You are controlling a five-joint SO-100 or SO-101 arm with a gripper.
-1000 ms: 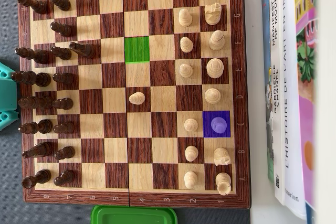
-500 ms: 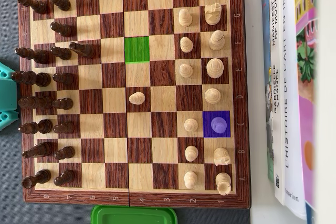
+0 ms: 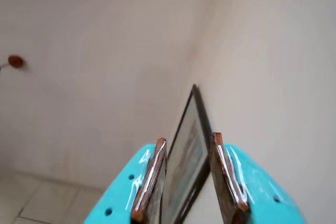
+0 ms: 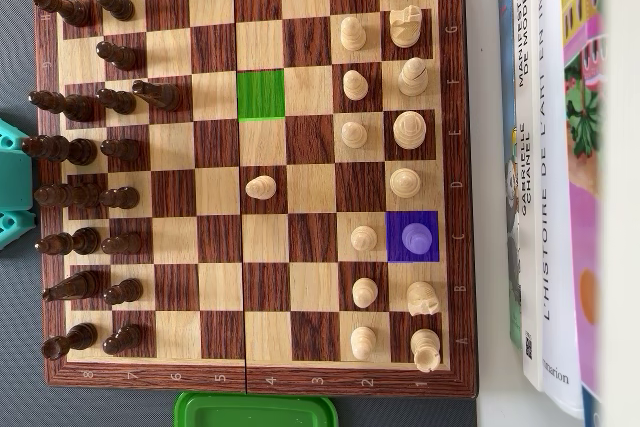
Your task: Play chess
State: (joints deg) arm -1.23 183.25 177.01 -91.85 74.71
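In the overhead view a wooden chessboard [image 4: 456,147] fills the table. Dark pieces [image 4: 75,152] line its left side and light pieces [image 4: 405,132] its right. One light pawn [image 4: 261,187] stands alone near the middle. One dark piece [image 4: 158,95] stands one file in from its row. One square is tinted green [image 4: 261,94] and is empty. Another is tinted purple [image 4: 412,237], with a piece on it. In the wrist view my gripper [image 3: 189,138] is open and empty, facing a pale wall and away from the board.
A teal part of the arm [image 4: 12,182] shows at the overhead view's left edge. A green lid [image 4: 255,410] lies below the board, and books [image 4: 550,147] lie along its right. A framed picture [image 3: 191,150] hangs on the wall in the wrist view.
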